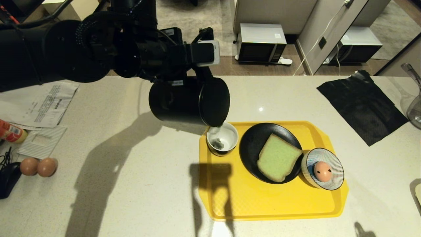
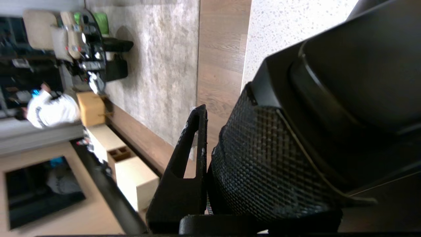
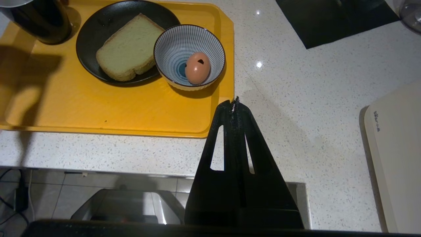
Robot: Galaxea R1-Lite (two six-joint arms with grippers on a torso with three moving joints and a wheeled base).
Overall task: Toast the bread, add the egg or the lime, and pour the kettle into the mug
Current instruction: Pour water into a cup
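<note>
My left gripper [image 1: 194, 69] is shut on the handle [image 2: 263, 164] of the black kettle [image 1: 187, 102]. The kettle hangs tipped almost level, with its lid end and spout over the rim of the mug [image 1: 222, 138]. The mug stands on the yellow tray [image 1: 279, 204], white inside with a small dark lump in it. Beside it the greenish bread [image 1: 278, 158] lies on a black plate [image 1: 253, 144]. The spotted egg [image 1: 322, 171] sits in a striped bowl [image 1: 337, 161]. No lime is in view. My right gripper [image 3: 234, 102] is shut and empty above the counter by the tray's near right corner.
Two plain brown eggs [image 1: 37, 167] and papers [image 1: 36, 105] lie at the counter's left. A black sheet [image 1: 361, 105] and a glass jug [image 1: 414, 105] are at the far right, and a pale board [image 3: 394, 154] at the near right. A person in white [image 2: 52, 110] is far across the room.
</note>
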